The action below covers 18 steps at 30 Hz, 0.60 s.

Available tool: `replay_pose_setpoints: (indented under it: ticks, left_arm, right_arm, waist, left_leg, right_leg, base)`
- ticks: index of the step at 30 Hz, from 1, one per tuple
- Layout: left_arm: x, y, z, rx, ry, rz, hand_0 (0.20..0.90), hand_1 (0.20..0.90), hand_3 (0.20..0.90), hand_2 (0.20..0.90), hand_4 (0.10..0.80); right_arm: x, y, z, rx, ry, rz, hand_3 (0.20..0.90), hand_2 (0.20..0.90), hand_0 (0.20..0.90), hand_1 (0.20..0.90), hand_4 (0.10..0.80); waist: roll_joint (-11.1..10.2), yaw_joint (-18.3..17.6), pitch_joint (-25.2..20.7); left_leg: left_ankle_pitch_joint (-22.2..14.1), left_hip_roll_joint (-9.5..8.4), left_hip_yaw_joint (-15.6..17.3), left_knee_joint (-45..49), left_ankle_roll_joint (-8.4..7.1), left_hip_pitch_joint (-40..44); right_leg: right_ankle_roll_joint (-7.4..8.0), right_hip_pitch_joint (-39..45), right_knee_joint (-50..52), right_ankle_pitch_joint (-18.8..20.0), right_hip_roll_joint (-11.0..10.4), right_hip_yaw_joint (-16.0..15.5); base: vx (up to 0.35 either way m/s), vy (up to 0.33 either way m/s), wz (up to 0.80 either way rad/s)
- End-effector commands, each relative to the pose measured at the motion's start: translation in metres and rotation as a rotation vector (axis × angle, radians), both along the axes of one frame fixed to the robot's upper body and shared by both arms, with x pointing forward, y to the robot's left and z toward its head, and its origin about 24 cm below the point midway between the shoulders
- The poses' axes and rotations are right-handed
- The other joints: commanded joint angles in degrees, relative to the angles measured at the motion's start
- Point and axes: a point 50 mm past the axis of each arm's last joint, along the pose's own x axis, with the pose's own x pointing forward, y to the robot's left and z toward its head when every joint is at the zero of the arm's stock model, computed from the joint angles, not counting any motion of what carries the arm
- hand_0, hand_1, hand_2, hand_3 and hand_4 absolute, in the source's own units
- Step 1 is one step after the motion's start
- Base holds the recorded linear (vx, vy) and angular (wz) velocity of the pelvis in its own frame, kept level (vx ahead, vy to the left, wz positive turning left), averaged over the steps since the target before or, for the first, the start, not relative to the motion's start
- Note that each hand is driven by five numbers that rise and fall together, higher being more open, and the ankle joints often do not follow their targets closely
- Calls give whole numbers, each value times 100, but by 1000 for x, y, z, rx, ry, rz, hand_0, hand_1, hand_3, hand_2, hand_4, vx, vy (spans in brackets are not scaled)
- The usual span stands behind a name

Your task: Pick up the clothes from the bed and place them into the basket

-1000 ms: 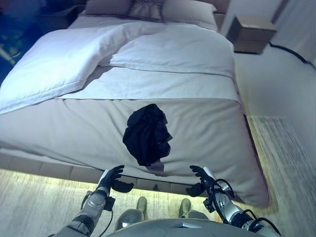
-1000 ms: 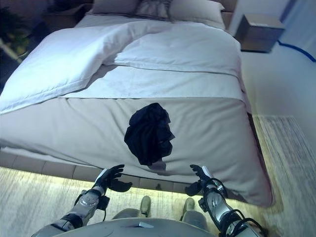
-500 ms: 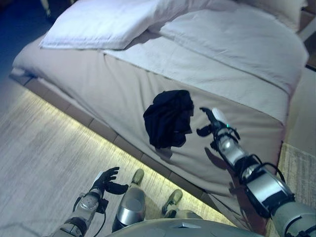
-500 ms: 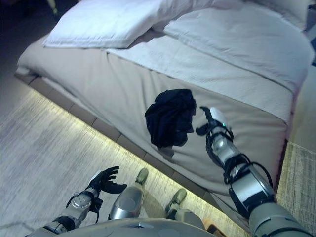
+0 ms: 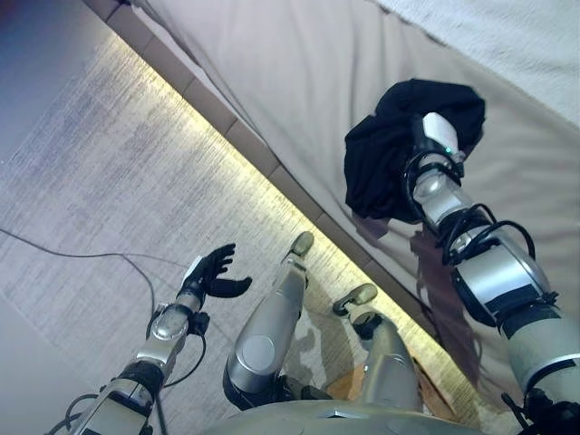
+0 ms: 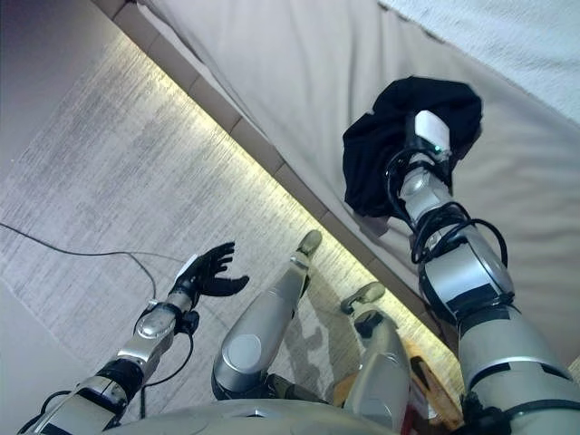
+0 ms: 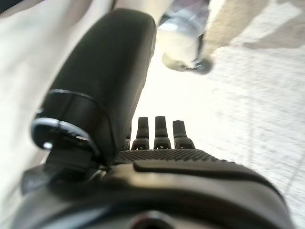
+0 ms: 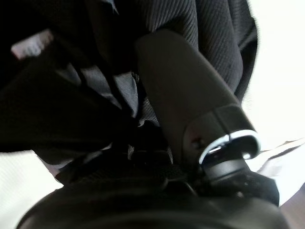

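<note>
- Left eye view: the black clothes (image 5: pixel 399 145) are bunched up in a heap on the taupe bed (image 5: pixel 299 82), close to its near edge. The right robot hand (image 5: pixel 433 136) is sitting right on the pile; only the white-covered back of it shows, so I can't tell from here what the fingers are doing. The left robot hand (image 5: pixel 210 275) hangs low over the pale woven carpet (image 5: pixel 109 172), fingers spread, holding nothing.
- Right eye view: same scene. A brown basket is partly visible at the bottom, by my legs, and there's a glowing light strip (image 6: pixel 227 136) along the bed base.
- Left wrist view: fingers (image 7: pixel 156 130) straight in a row, nothing in them, carpet past them.
- Right wrist view: the thumb (image 8: pixel 186 95) lies against finely ribbed dark fabric (image 8: pixel 214 43), folds all around, fingers buried, so can't call the grip.
- My guess: light, floppy, soft stuff that'll sag and trail. Best to grab deep into the thick middle of the bunch, not a loose edge.
</note>
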Motion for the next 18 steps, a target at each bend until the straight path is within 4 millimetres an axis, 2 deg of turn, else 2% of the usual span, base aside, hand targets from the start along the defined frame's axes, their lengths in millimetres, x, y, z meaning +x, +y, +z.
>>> replay_pose_setpoints:
  ticks: [1, 7, 8, 9, 10, 18]
  left_arm:
    - [-10, 14, 4, 2, -25, 31, 900, 900, 900, 900, 800]
    - [-15, 26, 6, 4, -11, 58, 900, 900, 900, 900, 800]
    - [-15, 28, 7, 5, -10, 59, 900, 900, 900, 900, 800]
    - [-15, 30, 8, 8, -8, 56, 900, 900, 900, 900, 800]
    - [-15, 30, 8, 9, -8, 53, 900, 900, 900, 900, 800]
    - [-15, 32, 15, 17, -28, 34, 900, 900, 900, 900, 800]
  right_arm:
    - [-11, -37, -5, 64, 145, -148, 900, 900, 900, 900, 800]
    - [-10, -40, 0, 125, 187, -135, 900, 900, 900, 900, 800]
    - [-10, -41, 0, 130, 184, -132, 713, 740, 740, 740, 613]
    - [-10, -43, 2, 138, 171, -132, 496, 554, 554, 554, 396]
    - [-10, -44, 4, 142, 165, -131, 200, 300, 300, 300, 100]
    - [-12, -53, 14, 185, 90, -136, 200, 300, 300, 300, 100]
  waist:
    - [280, 126, -131]
    - [351, 153, -20]
    - [342, 154, -12]
    - [326, 154, -11]
    - [321, 154, -11]
    - [265, 124, -11]
  left_leg:
    - [-60, -79, 767, 175, 586, -552]
    - [42, -38, 764, 9, 539, -529]
    - [54, -37, 756, -26, 530, -507]
    - [68, -35, 743, -64, 509, -484]
    - [70, -32, 739, -75, 503, -474]
    - [60, -12, 700, -207, 414, -238]
  right_leg:
    - [129, -359, 424, 219, 97, 275]
    - [155, -300, 287, 186, 184, 285]
    - [159, -255, 220, 199, 211, 273]
    - [171, -186, 112, 230, 244, 250]
    - [177, -154, 66, 243, 256, 240]
    - [185, 366, -475, 344, 460, 165]
  base:
    - [-51, 61, -4]
    - [-14, 10, 1]
    - [-12, -50, 7]
    - [-5, -40, -5]
    - [-1, -43, -12]
    - [5, -67, -6]
